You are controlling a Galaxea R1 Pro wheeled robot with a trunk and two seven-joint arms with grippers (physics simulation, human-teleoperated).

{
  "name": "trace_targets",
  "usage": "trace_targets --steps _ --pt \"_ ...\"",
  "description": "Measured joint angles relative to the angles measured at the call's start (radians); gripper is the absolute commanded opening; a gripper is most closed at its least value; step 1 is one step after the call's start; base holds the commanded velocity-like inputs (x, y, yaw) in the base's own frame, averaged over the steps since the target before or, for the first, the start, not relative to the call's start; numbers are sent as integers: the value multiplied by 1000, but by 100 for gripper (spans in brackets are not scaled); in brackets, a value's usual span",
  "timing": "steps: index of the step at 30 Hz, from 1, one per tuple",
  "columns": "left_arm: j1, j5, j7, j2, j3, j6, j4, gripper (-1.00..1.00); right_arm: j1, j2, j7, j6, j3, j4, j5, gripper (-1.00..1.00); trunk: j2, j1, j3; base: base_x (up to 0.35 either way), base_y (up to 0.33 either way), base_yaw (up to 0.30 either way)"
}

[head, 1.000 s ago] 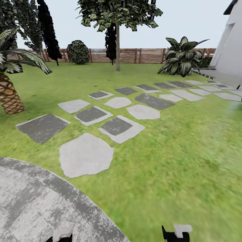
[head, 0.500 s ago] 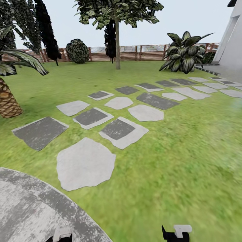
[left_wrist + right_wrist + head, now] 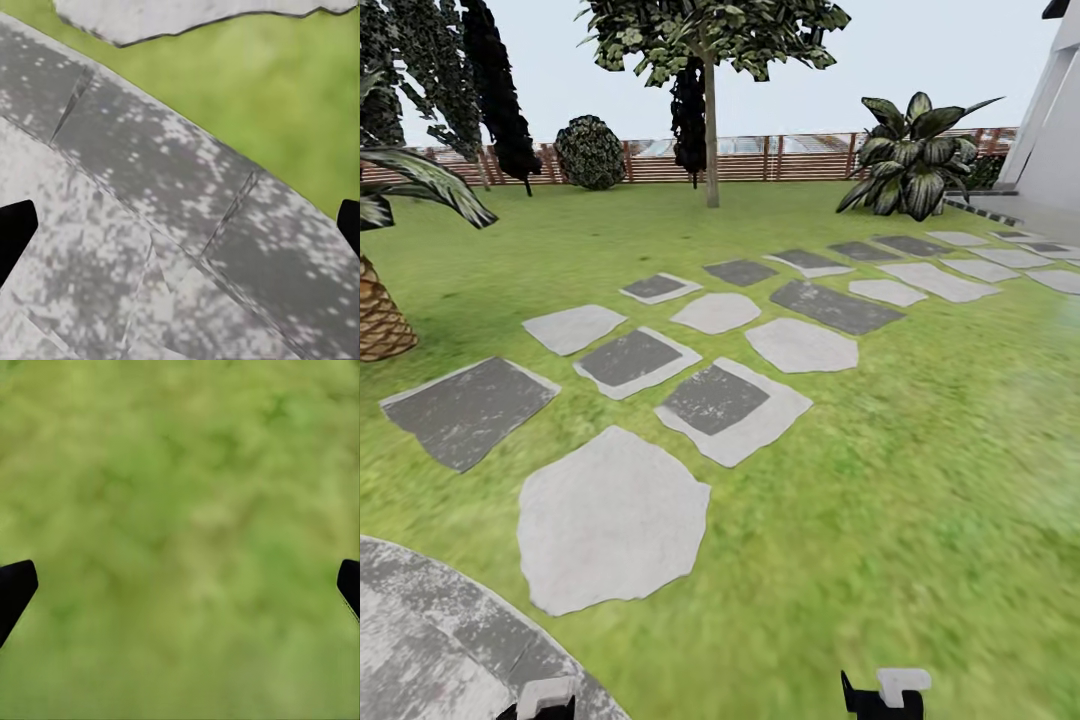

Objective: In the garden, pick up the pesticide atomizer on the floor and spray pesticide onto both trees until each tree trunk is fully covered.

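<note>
- The whole head view has slid since a second ago: the round grey paving (image 3: 420, 640) has sunk toward the corner and the stepping stones (image 3: 610, 515) sit nearer, so the camera has moved, not the things.
- Left hand (image 3: 180, 225): fingertips spread wide, empty, over the paving's edge.
- Right hand (image 3: 180, 585): spread wide, empty, over grass (image 3: 180, 510).
- A tree (image 3: 710, 110) with a slim pale trunk (image 3: 711, 150) stands far ahead of both hands, near the fence (image 3: 790, 158).

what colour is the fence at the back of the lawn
Reddish-brown horizontal slats, the fence shows best in the head view, behind the lawn.
</note>
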Motion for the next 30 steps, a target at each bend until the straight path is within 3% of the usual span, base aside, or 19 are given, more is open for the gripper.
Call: trace_targets --steps 30 --pt "0 -1 0 -2 0 1 0 100 0 -4 1 0 1 1 0 100 0 0 0 337 1 0"
